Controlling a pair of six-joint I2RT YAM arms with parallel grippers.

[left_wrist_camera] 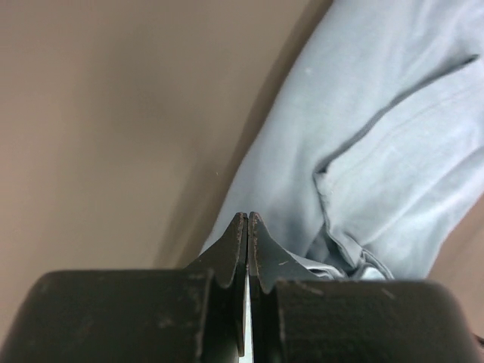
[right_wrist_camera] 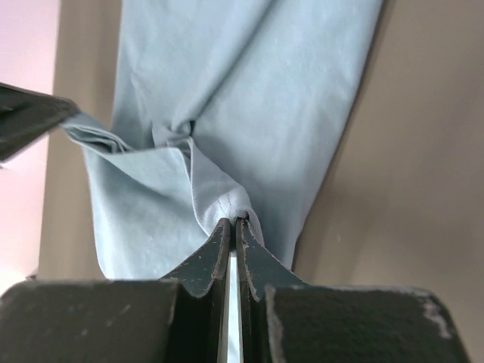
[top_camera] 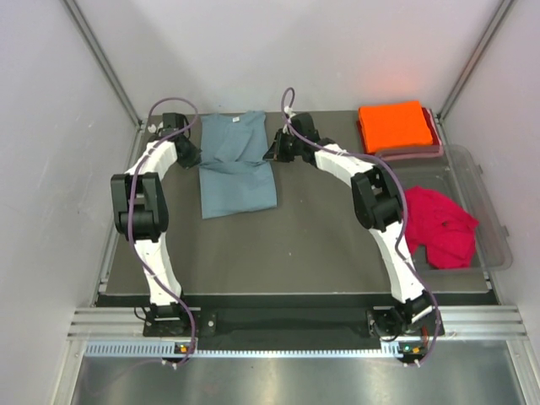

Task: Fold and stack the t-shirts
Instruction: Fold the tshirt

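Observation:
The grey-blue t-shirt [top_camera: 236, 173] lies partly folded at the back middle of the table. My left gripper [top_camera: 192, 154] is shut on its left edge and my right gripper [top_camera: 272, 152] is shut on its right edge. In the right wrist view the closed tips [right_wrist_camera: 233, 221] pinch a bunched fold of the shirt [right_wrist_camera: 249, 91], and the left gripper [right_wrist_camera: 30, 121] pulls a corner taut. In the left wrist view the closed tips [left_wrist_camera: 247, 215] sit at the shirt's [left_wrist_camera: 378, 136] edge. The orange t-shirt [top_camera: 393, 125] lies folded at the back right. The red t-shirt [top_camera: 439, 224] lies crumpled at the right.
The red shirt rests in a clear plastic tub [top_camera: 498, 228] along the table's right side. The orange shirt sits on a pinkish layer [top_camera: 413, 153] at the tub's far end. White walls close in on the left, back and right.

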